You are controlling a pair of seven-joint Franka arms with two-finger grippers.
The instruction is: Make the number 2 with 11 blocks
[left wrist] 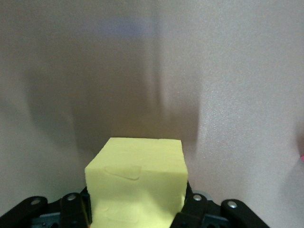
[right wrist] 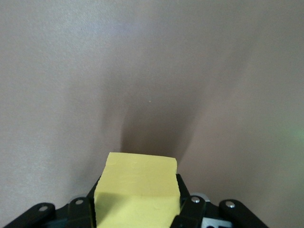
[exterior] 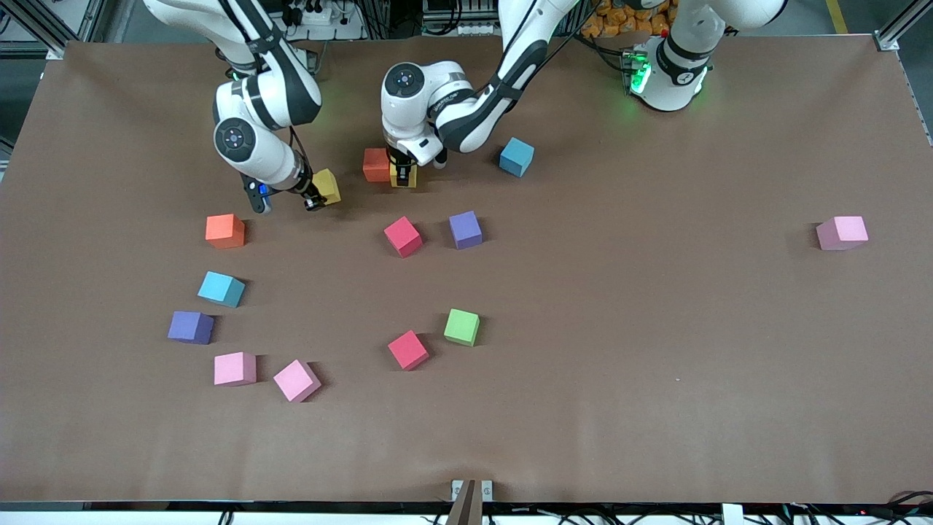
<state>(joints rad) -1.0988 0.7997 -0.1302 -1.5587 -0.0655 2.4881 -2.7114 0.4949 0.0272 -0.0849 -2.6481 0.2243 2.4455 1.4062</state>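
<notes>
My left gripper (exterior: 403, 173) is shut on a yellow block (exterior: 403, 177) (left wrist: 137, 175), low over the table and right beside an orange block (exterior: 376, 165). My right gripper (exterior: 315, 198) is shut on the other yellow block (exterior: 327, 186) (right wrist: 137, 183), just above the table toward the right arm's end. In each wrist view the black fingers (left wrist: 194, 209) (right wrist: 190, 209) press the cube's two sides. The other blocks lie scattered: red (exterior: 402, 236), purple (exterior: 465, 230), blue (exterior: 516, 157), green (exterior: 461, 327), red (exterior: 408, 350). No number 2 shows in view.
Toward the right arm's end lie an orange block (exterior: 224, 230), a light blue one (exterior: 221, 289), a purple one (exterior: 191, 327) and two pink ones (exterior: 235, 368) (exterior: 297, 380). A lone pink block (exterior: 842, 232) sits toward the left arm's end.
</notes>
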